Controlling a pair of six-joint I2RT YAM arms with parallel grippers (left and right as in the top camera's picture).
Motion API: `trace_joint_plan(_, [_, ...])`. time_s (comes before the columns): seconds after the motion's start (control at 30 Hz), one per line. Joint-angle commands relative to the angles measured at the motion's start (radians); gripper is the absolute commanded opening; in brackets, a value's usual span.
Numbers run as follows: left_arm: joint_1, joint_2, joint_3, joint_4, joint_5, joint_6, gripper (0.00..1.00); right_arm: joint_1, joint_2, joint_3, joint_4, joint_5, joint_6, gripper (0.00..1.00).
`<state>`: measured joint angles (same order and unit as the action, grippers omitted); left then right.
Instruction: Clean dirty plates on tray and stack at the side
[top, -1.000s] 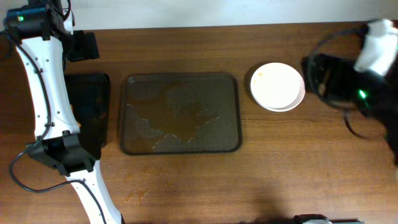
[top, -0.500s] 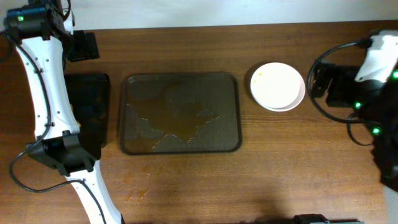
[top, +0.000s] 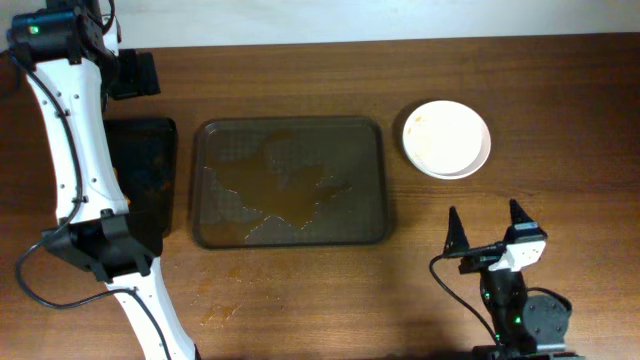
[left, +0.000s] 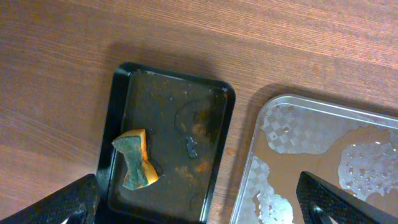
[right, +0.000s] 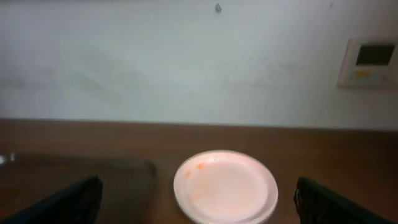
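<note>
A stack of white plates (top: 446, 138) sits on the table right of the metal tray (top: 366, 150); the top plate has a small orange smear near its rim. No plates lie on the tray, which holds a brownish puddle. My right gripper (top: 487, 230) is open and empty, near the front edge, pointing at the plates (right: 225, 186). My left gripper (left: 199, 214) is open and empty, high above a small black tray (left: 211, 112) holding an orange-and-green sponge (left: 135, 167). In the overhead view the left gripper (top: 133, 73) is at the far left back.
The small black tray (top: 158, 160) lies left of the metal tray, partly under the left arm. The metal tray's wet corner shows in the left wrist view (left: 311, 124) and its dark edge in the right wrist view (right: 81, 177). A wall stands behind the table.
My right arm has swung from the back right, beside the plates, down to the table's front edge, and now faces the plates. The left arm has not moved.
</note>
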<state>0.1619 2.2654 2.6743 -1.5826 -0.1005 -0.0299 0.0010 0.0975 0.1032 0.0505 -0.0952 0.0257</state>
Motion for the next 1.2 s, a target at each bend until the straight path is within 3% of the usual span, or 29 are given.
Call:
trace_joint_plan(0.0, [0.003,0.001,0.0,0.002,0.007,0.0,0.99,0.006,-0.06,-0.057,0.031,-0.006,-0.002,0.98])
trace_joint_plan(0.27, [0.003,0.001,0.0,0.002,0.007,0.0,0.99,0.005,-0.094,-0.098,0.015,-0.006,-0.003,0.98])
trace_joint_plan(0.37, [0.003,0.001,0.0,0.002,0.007,0.0,0.99,0.005,-0.093,-0.098,-0.123,0.0,-0.001,0.98])
trace_joint_plan(1.17, [0.004,-0.007,-0.003,-0.01,-0.011,0.0,0.99,0.005,-0.091,-0.098,-0.122,0.001,0.0,0.98])
